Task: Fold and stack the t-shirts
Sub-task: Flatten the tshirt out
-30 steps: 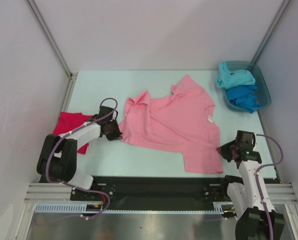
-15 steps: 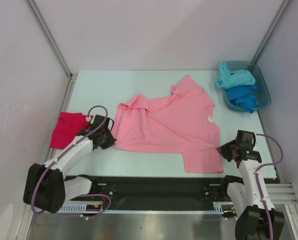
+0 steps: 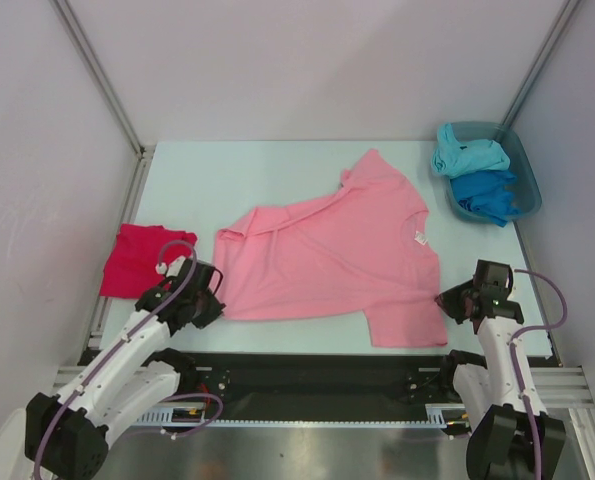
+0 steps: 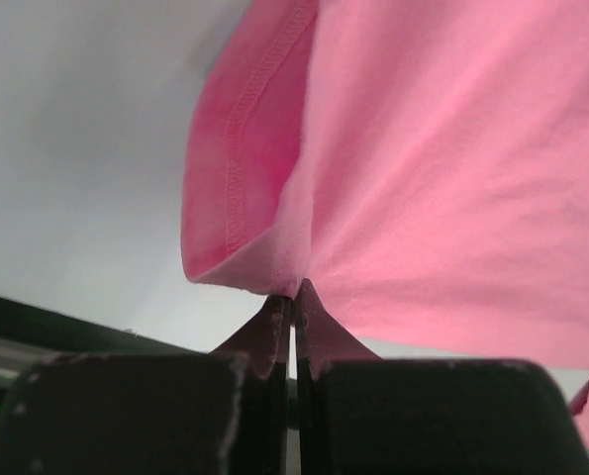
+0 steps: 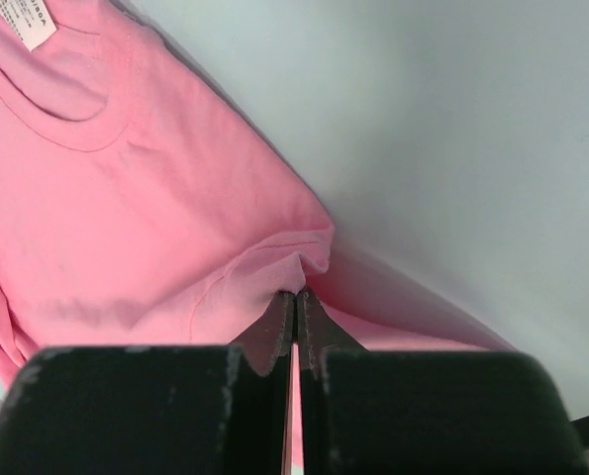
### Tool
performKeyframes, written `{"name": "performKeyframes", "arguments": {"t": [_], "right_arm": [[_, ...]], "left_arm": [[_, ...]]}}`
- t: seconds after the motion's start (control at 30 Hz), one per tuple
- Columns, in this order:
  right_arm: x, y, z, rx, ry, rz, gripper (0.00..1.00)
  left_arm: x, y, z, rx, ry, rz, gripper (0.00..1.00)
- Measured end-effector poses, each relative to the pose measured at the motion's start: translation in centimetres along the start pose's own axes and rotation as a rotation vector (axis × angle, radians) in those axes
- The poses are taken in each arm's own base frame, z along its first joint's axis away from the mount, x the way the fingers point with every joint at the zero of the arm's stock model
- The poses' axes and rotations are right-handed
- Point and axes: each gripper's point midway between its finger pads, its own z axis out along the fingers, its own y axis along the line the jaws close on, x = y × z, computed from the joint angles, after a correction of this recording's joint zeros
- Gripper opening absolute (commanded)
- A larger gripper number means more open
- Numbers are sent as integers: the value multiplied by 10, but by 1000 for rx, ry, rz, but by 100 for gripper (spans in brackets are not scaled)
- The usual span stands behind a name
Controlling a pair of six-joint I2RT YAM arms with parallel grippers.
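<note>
The light pink t-shirt [image 3: 327, 260] lies spread across the table, its white neck tag [image 3: 418, 238] near the right side. My left gripper [image 3: 213, 305] is shut on the shirt's near left corner; the left wrist view shows the hem [image 4: 240, 178] bunched at the pinched jaws. My right gripper [image 3: 447, 301] is shut on the shirt's near right edge [image 5: 294, 262], beside the collar. The crimson-magenta t-shirt [image 3: 135, 257] lies folded at the left edge. The turquoise t-shirt [image 3: 467, 156] and blue t-shirt [image 3: 487, 193] sit in the tub.
A teal plastic tub [image 3: 525, 170] stands at the far right corner. Metal frame posts and white walls enclose the table [image 3: 237, 170]. A black rail runs along the near edge.
My left gripper has pulled the shirt's left corner toward the near edge and left, stretching out the crumpled left part. The right gripper has stayed put.
</note>
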Motion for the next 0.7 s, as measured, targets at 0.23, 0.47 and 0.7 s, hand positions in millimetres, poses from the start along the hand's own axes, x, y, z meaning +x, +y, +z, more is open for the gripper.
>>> {"name": "performKeyframes", "arguments": {"t": [0.23, 0.47, 0.7], "right_arm": [[-5, -1, -2, 8, -11, 18, 0], [-5, -2, -1, 12, -10, 18, 0], [-6, -2, -1, 14, -11, 21, 0]], "left_arm": [[-1, 4, -13, -7, -10, -57, 4], [3, 7, -15, -11, 1, -69, 30], [5, 8, -16, -8, 4, -78, 50]]}}
